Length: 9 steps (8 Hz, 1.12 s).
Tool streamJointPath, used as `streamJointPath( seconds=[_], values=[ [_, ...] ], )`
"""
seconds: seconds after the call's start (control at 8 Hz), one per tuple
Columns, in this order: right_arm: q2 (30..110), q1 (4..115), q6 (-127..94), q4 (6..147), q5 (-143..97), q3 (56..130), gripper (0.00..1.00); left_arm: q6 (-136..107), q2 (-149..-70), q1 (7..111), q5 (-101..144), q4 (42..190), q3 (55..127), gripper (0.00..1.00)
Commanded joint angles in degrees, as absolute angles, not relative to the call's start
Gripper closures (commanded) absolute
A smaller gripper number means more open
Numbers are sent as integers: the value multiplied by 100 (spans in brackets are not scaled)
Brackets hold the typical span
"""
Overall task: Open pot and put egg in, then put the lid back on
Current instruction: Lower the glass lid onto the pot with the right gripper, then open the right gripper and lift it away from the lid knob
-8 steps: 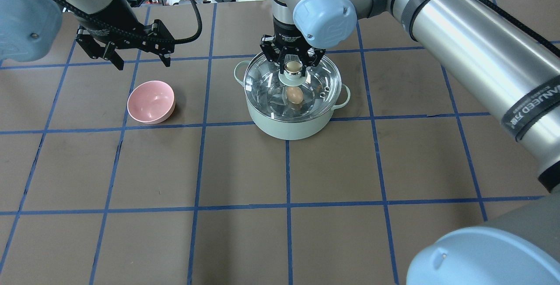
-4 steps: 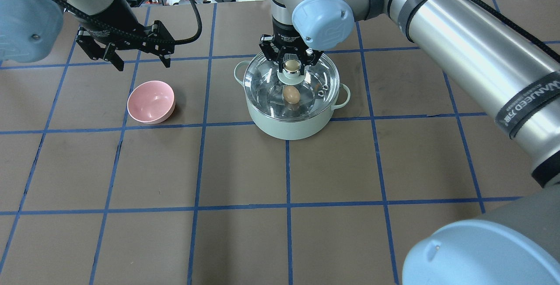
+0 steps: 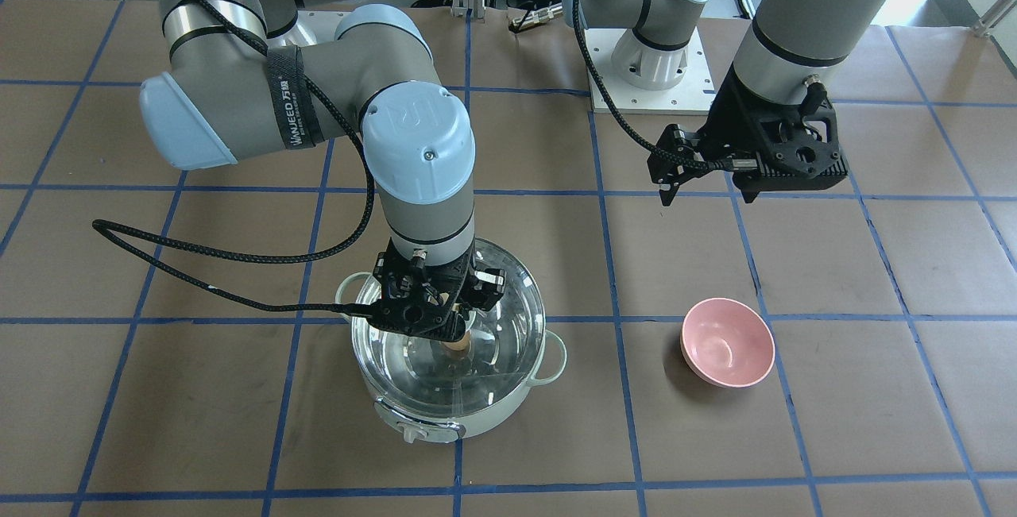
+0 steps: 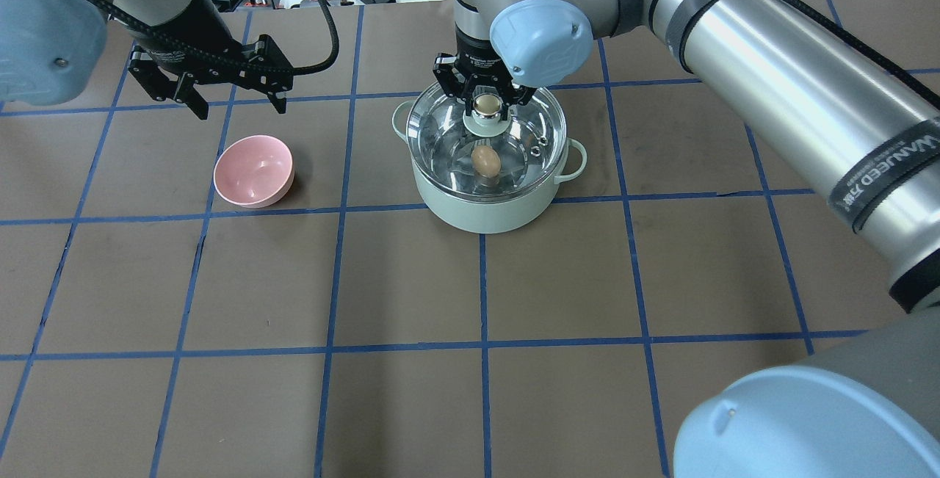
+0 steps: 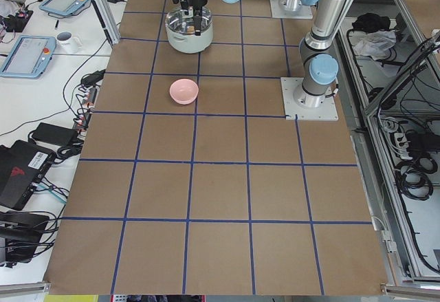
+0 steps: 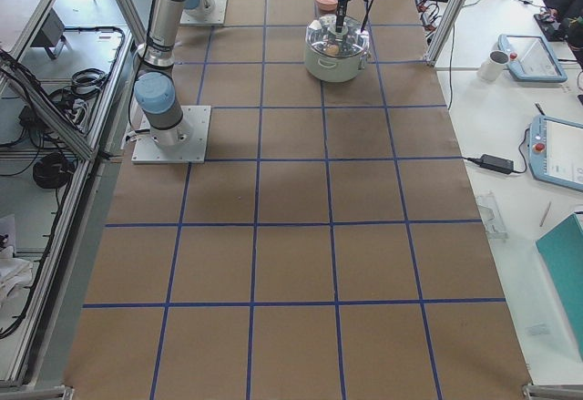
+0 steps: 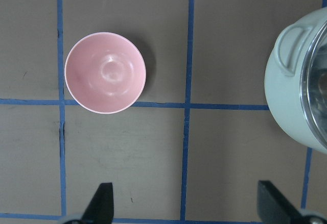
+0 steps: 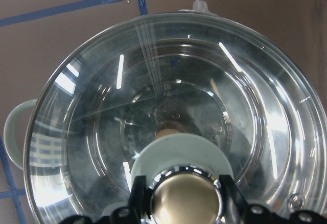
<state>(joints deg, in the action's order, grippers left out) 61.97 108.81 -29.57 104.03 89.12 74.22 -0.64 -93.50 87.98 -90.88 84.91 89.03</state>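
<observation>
Final step, upper centre of the overhead view: the right hand [image 4: 485,101] clamps the golden knob [image 4: 485,105] of the glass lid [image 4: 530,124], seemingly seated on the mint-green pot [image 4: 481,215] holding the egg [image 4: 486,161]; next, release and rise straight; left hand [image 4: 240,109] open, upper left.

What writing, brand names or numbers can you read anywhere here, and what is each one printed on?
"WANJEED", then characters too blurred to read: black strap on the right arm.
"UR", embossed logo: blue joint cap of that arm.
White print on the body of the right pincer, above the lid: too small to read.
On the pot and pink bowl: no writing visible.
</observation>
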Motion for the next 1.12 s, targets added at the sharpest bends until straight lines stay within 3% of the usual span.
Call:
streamJointPath(
  seconds=[0.0, 0.25, 0.5, 0.62, 1.0],
  values=[
    [6196, 10881, -2953, 10424, 8912, 7444, 70, -88, -9352, 8807, -9105, 8490, 8903, 0],
    [6179, 10881, -2962, 10511, 8921, 7462, 48, -105, -9352, 8815, -9105, 8490, 8903, 0],
    [6187, 10881, -3198, 10521, 8816, 7462, 6, -105, -9352, 8815, -9105, 8490, 8903, 0],
    [6248, 10881, -3269, 10521, 8737, 7462, 0, -105, -9352, 8815, -9105, 8499, 8903, 0],
    [6809, 10837, -3051, 10128, 8763, 7497, 0, -114, -9352, 8815, -9097, 8490, 8903, 0]
  ],
)
